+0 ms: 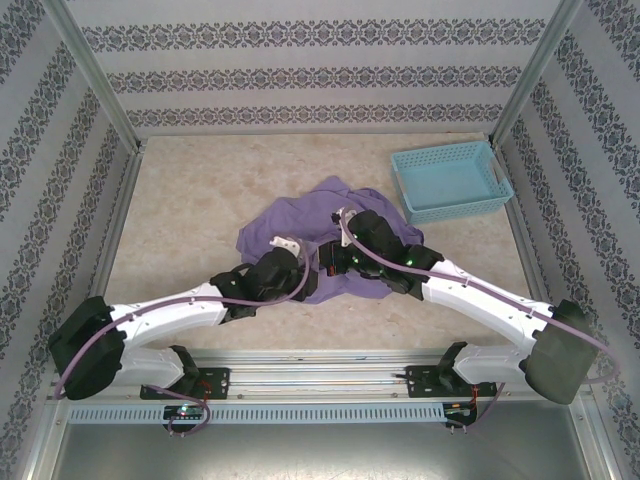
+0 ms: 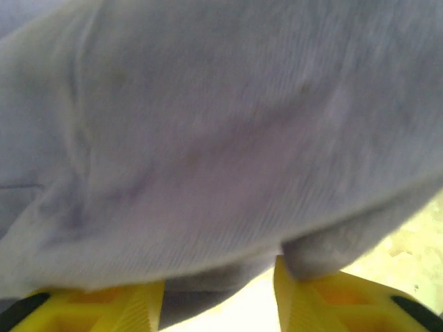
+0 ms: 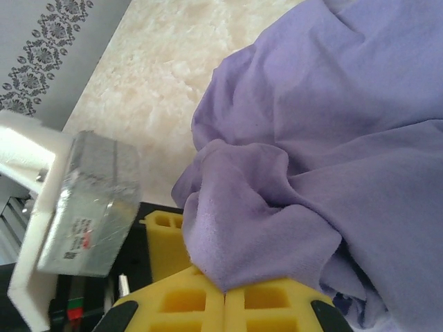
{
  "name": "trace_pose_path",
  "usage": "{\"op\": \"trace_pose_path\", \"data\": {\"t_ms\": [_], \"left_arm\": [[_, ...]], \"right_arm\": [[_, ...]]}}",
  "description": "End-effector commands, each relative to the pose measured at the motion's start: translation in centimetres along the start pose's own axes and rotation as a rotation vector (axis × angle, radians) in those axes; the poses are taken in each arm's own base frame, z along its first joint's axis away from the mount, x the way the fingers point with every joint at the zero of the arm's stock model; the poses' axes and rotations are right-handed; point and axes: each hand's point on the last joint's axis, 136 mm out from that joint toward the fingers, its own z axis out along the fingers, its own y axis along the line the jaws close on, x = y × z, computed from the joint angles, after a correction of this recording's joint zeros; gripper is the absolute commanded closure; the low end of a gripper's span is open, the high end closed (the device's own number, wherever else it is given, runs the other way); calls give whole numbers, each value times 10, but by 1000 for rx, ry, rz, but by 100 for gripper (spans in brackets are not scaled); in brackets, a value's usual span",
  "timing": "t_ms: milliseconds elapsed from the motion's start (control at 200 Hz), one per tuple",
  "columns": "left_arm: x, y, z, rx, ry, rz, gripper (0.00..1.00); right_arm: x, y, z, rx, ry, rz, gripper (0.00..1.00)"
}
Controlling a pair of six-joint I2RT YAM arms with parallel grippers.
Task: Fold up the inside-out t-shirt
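Purple t-shirt (image 1: pixel 330 215) bunched on the table (image 1: pixel 200 200)
Right gripper (image 3: pixel 223 290) pinches a fold; left gripper (image 2: pixel 220 280) gapes, cloth draped over it; sticker (image 3: pixel 77 235) print unreadable.

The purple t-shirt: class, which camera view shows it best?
Top external: most of the crumpled t-shirt lies on the table. Left wrist gives blurred close cloth; right wrist a fold pinched in the right gripper.

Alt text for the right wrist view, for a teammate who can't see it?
The right tool is shut on a bunched fold of the lavender t-shirt, which spreads across the right of the frame. Bare beige table lies upper left, a white-and-grey block at the left edge.
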Motion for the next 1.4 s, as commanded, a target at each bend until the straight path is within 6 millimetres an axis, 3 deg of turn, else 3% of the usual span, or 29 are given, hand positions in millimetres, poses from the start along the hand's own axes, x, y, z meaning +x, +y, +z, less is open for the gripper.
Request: {"op": "trace_pose_path", "data": {"t_ms": [0, 205, 480, 639, 799, 874, 939, 1084, 1214, 1394], "left_arm": [[-27, -8, -1, -9, -80, 33, 60], [-35, -2, 5, -21, -86, 35, 75], [-30, 9, 1, -43, -89, 22, 100], [-22, 11, -14, -11, -79, 25, 100], [-31, -16, -42, 142, -99, 8, 100], [-41, -28, -59, 225, -158, -4, 100], [-47, -25, -69, 232, -206, -20, 100], [-47, -15, -66, 224, -211, -54, 100], [-46, -18, -60, 246, -193, -58, 100], [-44, -22, -53, 256, -169, -59, 100]], "right_arm": [[4, 7, -1, -24, 3, 0, 100], [15, 3, 5, -9, 18, 8, 100], [9, -15, -3, 72, -20, 15, 100], [-6, -39, -5, 133, -43, 61, 100], [-14, -57, 6, 223, -8, 8, 100], [-14, -48, 11, 188, 1, -24, 94], [-10, -33, 11, 143, -6, -68, 85], [5, -15, 1, 73, -40, -114, 63], [21, -10, -8, -12, -58, -114, 54], [28, 11, -12, -149, -69, -106, 51]]}}
